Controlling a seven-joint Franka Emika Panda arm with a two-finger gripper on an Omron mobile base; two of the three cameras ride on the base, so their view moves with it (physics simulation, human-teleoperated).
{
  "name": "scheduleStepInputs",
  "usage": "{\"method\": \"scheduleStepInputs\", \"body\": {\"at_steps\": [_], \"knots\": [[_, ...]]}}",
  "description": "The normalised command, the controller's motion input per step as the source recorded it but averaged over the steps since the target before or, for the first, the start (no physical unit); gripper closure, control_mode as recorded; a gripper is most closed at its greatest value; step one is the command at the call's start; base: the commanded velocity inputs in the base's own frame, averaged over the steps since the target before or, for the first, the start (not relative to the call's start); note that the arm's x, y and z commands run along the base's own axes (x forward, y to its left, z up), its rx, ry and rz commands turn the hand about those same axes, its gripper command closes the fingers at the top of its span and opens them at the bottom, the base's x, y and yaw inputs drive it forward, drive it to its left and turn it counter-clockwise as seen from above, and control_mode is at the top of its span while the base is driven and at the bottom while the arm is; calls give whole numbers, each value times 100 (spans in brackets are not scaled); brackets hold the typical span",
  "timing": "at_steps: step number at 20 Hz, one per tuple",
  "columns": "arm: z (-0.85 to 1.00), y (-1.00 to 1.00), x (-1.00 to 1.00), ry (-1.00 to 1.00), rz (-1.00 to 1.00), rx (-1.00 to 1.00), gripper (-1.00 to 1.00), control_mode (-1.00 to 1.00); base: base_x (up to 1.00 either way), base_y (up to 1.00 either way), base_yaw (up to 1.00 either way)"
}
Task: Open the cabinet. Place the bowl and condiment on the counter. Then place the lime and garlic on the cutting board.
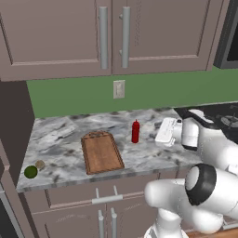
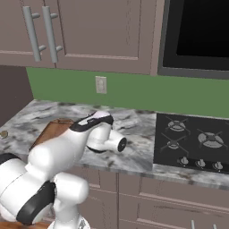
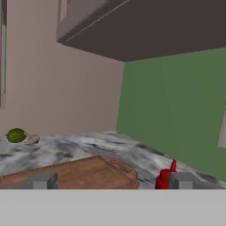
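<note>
Gaping wide, gripper [image 3: 110, 181] holds nothing; condiment [image 1: 135, 131] beside cutting board [image 1: 101, 152], unlabelled.

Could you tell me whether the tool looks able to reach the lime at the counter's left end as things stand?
Probably yes. The tool is open and faces along the counter toward the lime beside the garlic; between them lies just the flat cutting board, and the condiment stands aside.

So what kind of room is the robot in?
It's a kitchen, a computer-drawn one. You can tell from the marble counter with wall cabinets above it, the black stove with burners and knobs, and the wooden cutting board beside a red sauce bottle.
</note>
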Motion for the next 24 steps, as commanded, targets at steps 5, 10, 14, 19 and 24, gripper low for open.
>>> {"method": "scheduleStepInputs", "body": {"at_steps": [5,10,14,19,24], "knots": [[59,0,-55,-2,0,-8,-100,-100,0,0,0],[53,0,-56,-3,0,-8,-100,-100,0,0,0],[43,0,-50,-10,0,-10,-100,-100,0,0,0],[25,0,-43,-23,4,-13,-100,-100,0,0,0],[7,0,-38,-31,10,-20,-100,-100,0,0,0]]}}
